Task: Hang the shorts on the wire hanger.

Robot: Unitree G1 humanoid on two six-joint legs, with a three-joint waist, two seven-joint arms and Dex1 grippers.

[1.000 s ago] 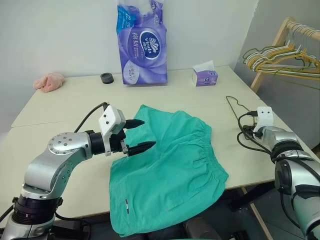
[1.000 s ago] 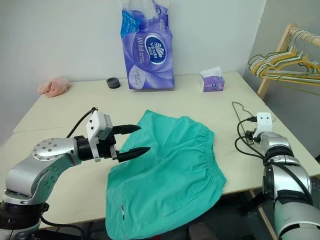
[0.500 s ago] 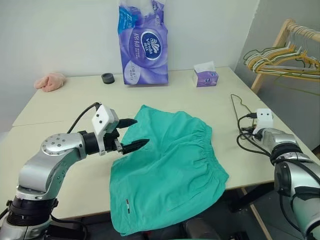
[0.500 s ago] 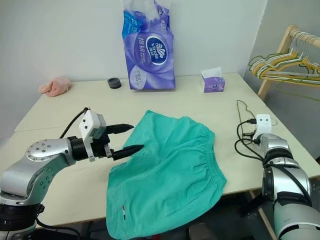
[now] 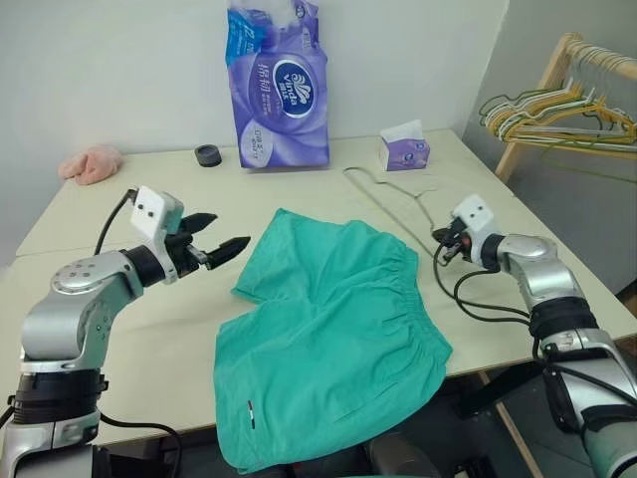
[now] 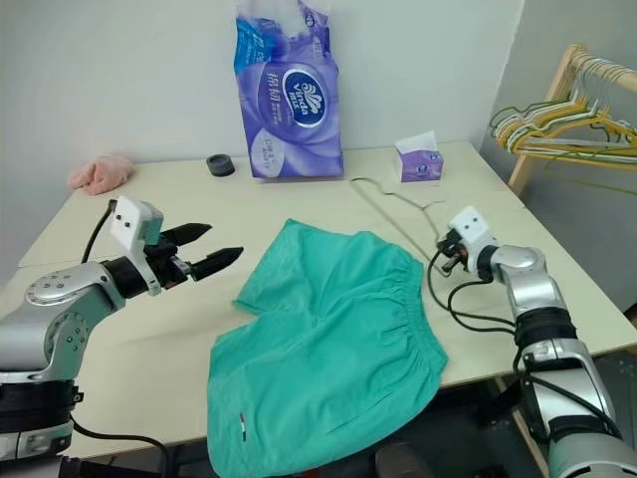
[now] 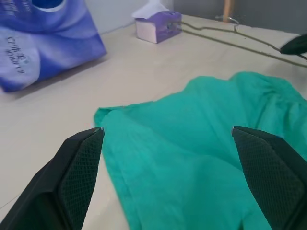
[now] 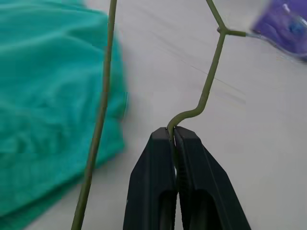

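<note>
Surface: a pale beige surface [image 5: 119, 378] is set against a white wall; a seam is seen across its left part.
Room: a wooden rack [image 5: 542, 95] carrying a bunch of yellow and green hangers [image 5: 542, 115] is placed at the right.
Back edge: a purple tissue pack [image 5: 279, 85], a tissue box [image 5: 404, 151], a black ring [image 5: 208, 155] and a pink cloth [image 5: 90, 163] are lined up.
Shorts: the shorts [image 5: 333, 339] are spread flat mid-surface, one hem overhanging the near edge.
Left tool: the left tool [image 5: 221, 239] is held wide apart and empty, beside the shorts' left corner.
Right tool: the right tool [image 5: 445, 242] is pinched tight on the wire hanger [image 5: 383, 204].
Right wrist view: the wire is seen clamped at a bend, one side passing over teal fabric.
Left wrist view: the shorts' corner is framed between the fingertips [image 7: 81, 158].
</note>
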